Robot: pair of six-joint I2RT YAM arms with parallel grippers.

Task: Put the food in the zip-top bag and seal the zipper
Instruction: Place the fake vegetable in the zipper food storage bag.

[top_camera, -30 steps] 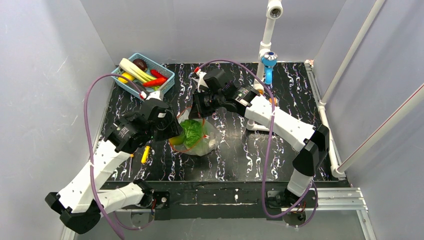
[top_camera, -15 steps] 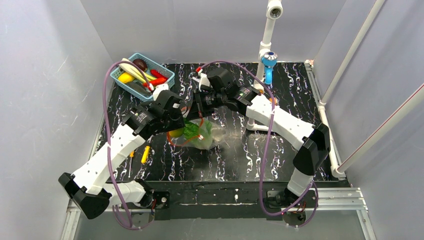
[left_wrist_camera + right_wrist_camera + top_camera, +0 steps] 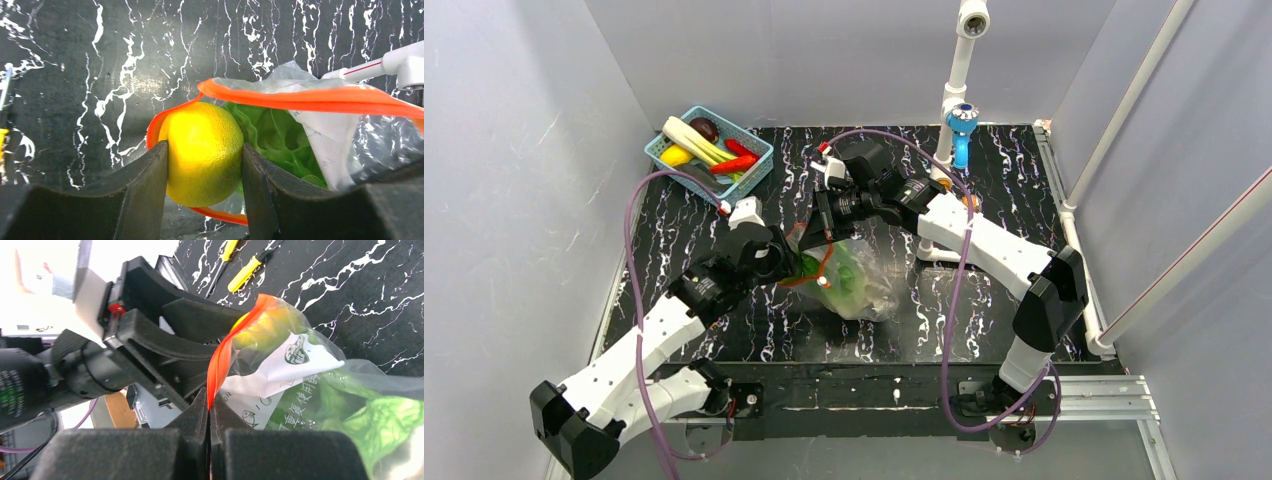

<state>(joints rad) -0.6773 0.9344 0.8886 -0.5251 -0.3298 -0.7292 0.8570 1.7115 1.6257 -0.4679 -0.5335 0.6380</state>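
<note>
My left gripper [image 3: 205,147] is shut on the yellow-green round fruit [image 3: 202,125] and holds it in the open mouth of the clear zip-top bag [image 3: 864,285]. The red-orange zipper strip [image 3: 310,100] loops around the fruit. Green lettuce [image 3: 275,137] lies inside the bag behind it. My right gripper [image 3: 208,397] is shut on the zipper strip [image 3: 222,355] and holds the upper mouth edge up. In the top view the left gripper [image 3: 792,266] meets the bag from the left and the right gripper [image 3: 824,228] is above the mouth. I cannot make out the white garlic piece.
A blue basket [image 3: 710,150] with a long white leek, a red chili and other toys stands at the back left. A white pipe stand with a blue fitting [image 3: 962,128] is at the back. Two yellow-handled tools [image 3: 247,271] lie on the black marbled mat.
My left arm has lowered the fruit into the bag's mouth. The right gripper has kept hold of the strip, and the bag has shifted right and nearer.
</note>
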